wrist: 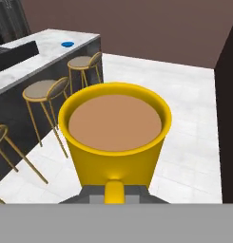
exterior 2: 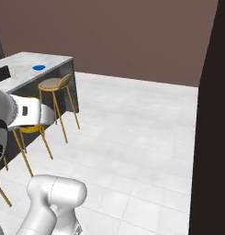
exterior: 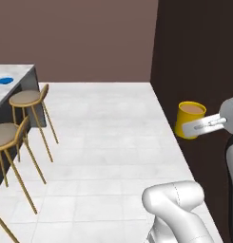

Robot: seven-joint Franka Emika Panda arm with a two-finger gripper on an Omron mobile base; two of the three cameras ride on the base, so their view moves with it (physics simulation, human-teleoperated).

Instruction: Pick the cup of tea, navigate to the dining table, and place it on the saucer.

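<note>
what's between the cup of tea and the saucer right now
In the hand view, two round-seated bar stools and open tiled floor lie between the held cup of tea and the blue saucer on the dining table.

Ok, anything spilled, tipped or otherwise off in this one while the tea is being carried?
Nothing stands out. The cup of tea sits upright in the gripper, which is shut on its handle, with the brown liquid level and below the rim. The saucer lies flat on the dining table, and the stools beside it stand upright.
</note>
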